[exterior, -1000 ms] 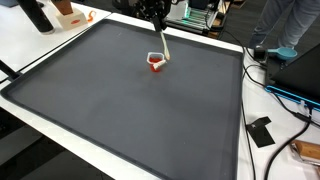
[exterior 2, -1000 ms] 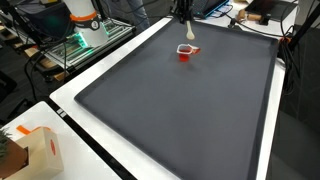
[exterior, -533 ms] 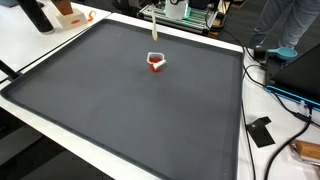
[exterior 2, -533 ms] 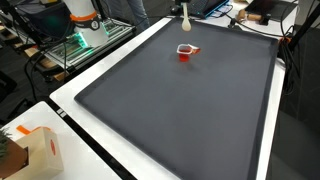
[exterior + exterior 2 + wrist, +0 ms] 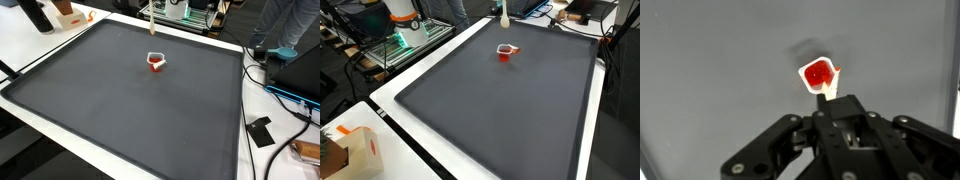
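A small red cup (image 5: 155, 62) with a white rim stands on the dark grey mat (image 5: 130, 110), towards its far side; it also shows in an exterior view as the cup (image 5: 506, 51). A pale wooden spoon (image 5: 150, 18) hangs upright well above the cup, its top cut off by the frame edge, and appears again as the spoon (image 5: 505, 14). In the wrist view my gripper (image 5: 832, 102) is shut on that spoon (image 5: 828, 91), whose tip points down over the cup (image 5: 818, 73) far below.
The mat lies on a white table (image 5: 262, 160). A cardboard box (image 5: 345, 150) sits at one corner, black cables and a flat black item (image 5: 262, 131) lie beside the mat, and a metal rack (image 5: 395, 45) stands off the table's side.
The gripper has risen from the cup, lifting the spoon up to the top edge of both exterior views. The cup has stayed in place.
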Robot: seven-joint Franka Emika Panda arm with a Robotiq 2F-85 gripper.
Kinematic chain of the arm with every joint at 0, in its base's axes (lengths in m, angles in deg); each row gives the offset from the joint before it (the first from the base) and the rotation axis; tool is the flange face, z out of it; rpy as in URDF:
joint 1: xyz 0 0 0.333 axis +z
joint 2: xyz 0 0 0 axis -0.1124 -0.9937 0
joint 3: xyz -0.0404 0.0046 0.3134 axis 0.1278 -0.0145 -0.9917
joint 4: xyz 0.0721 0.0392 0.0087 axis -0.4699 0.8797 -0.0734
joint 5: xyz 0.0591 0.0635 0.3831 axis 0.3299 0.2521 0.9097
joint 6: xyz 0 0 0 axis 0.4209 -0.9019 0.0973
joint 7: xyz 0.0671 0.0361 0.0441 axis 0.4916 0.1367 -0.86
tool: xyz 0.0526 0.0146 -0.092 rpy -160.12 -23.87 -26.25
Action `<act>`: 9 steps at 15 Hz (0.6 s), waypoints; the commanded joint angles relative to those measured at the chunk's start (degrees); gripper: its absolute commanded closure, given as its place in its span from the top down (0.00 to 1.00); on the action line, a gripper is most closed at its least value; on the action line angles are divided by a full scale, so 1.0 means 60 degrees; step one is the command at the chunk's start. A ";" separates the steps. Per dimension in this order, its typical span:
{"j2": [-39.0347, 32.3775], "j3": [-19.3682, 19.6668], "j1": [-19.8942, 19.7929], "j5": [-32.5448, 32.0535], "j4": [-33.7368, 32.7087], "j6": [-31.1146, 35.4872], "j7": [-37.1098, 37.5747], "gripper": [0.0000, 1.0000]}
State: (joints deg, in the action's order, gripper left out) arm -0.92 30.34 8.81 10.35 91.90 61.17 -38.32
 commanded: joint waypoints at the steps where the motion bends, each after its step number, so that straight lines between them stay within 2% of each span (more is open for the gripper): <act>1: -0.0004 0.0045 0.0044 -0.0009 -0.0022 -0.0030 0.0005 0.24; 2: -0.0004 0.0045 0.0044 -0.0009 -0.0022 -0.0029 0.0005 0.06; 9: -0.0896 0.0240 0.0014 0.0751 -0.0094 0.0080 -0.1660 0.06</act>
State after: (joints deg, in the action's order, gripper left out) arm -3.85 31.04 8.78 12.92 91.75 61.39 -44.42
